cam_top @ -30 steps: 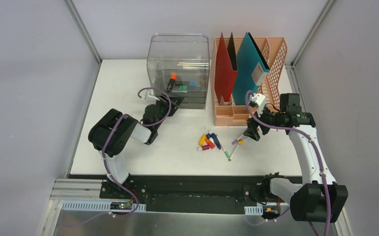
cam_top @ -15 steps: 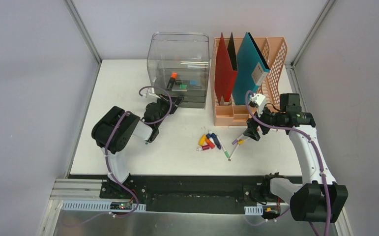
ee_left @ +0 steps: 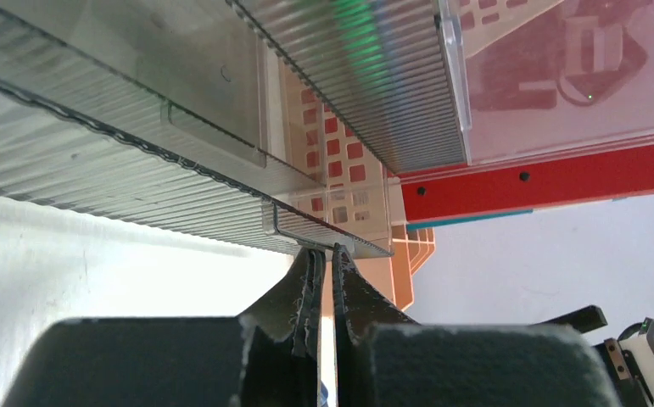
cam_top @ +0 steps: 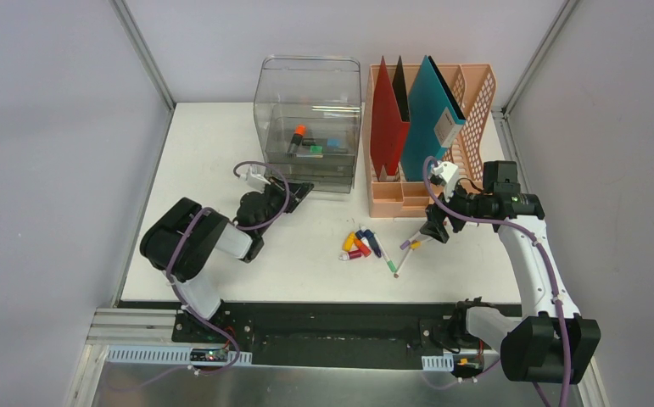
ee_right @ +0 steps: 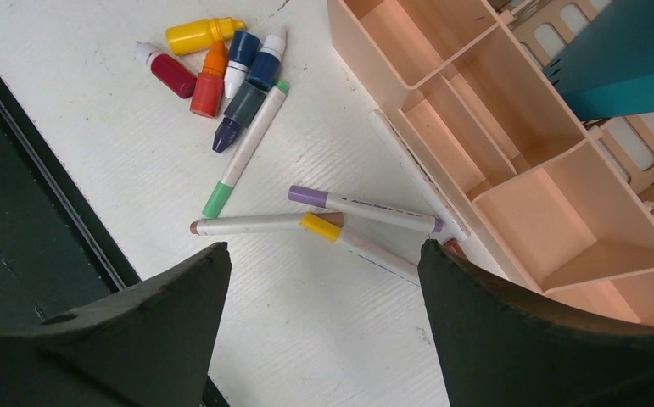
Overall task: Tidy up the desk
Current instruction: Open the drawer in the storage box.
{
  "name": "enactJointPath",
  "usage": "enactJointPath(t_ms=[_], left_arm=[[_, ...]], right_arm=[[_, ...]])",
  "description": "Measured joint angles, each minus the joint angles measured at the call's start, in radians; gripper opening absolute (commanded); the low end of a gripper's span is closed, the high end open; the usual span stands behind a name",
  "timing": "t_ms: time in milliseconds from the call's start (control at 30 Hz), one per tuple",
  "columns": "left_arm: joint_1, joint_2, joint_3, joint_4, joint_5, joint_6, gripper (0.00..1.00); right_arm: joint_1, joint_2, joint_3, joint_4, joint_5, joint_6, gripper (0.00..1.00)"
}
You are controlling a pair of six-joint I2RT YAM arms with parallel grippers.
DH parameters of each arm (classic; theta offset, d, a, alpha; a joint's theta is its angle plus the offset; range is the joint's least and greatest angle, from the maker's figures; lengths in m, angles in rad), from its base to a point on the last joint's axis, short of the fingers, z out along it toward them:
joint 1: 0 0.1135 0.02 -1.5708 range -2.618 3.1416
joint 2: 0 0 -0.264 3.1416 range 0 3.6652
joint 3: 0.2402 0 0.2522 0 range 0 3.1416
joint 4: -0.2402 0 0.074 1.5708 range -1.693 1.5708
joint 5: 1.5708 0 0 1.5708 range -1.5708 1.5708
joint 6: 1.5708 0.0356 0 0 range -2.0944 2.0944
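- The desk (cam_top: 213, 144) is the big white top in the middle of the top view. Both arms stand at its near edge.
- Loose things lie on it, right of the middle. There is a small heap of bottles (ee_right: 209, 68), and some pens (ee_right: 366, 208) lie close by, a few touching each other.
- One pale pen lies right against the front of the peach rack (cam_top: 467, 110). The rack stands at the back right.
- A red folder (cam_top: 387, 119) and a blue-green folder (cam_top: 425, 110) stand up in the rack. The little trays (ee_right: 476, 127) at its front look bare.
- The clear box (cam_top: 310, 85) stands just left of the rack. A few small things sit inside it.
- The left gripper (ee_left: 325, 254) is at the bottom front of the box. Its fingers are squeezed together on the thin clear lip (ee_left: 366, 246) of a low drawer (ee_left: 120, 182).
- The pictures do not show how far out the drawer is.
- The right gripper (ee_right: 323, 250) hangs over the pens. Its fingers are wide apart and hold nothing.
- The step in hand looks like opening the drawer so that loose things can go in.
- Next, the left arm likely needs to pull straight back toward the near edge and keep level. The lip is thin and could slip out of the pinch.
- The box may also slide along with the pull.
- The right gripper would then need to come down with one pen between its fingers. The pens are so close together that it could bump the others.
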Motion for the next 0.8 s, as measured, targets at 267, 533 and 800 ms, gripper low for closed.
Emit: enactJointPath(t_ms=[267,533,800], left_arm=[[0.000,-0.054,-0.034,-0.030,0.064,0.061,0.37],[0.000,-0.276,-0.050,-0.237,0.132,0.220,0.60],[0.000,-0.626,-0.040,-0.639,0.138,0.547,0.98]], right_arm=[[0.000,0.000,0.000,0.000,-0.002,0.000,0.84],[0.000,0.000,0.000,0.000,-0.003,0.000,0.84],[0.000,0.000,0.000,0.000,-0.004,0.000,0.84]])
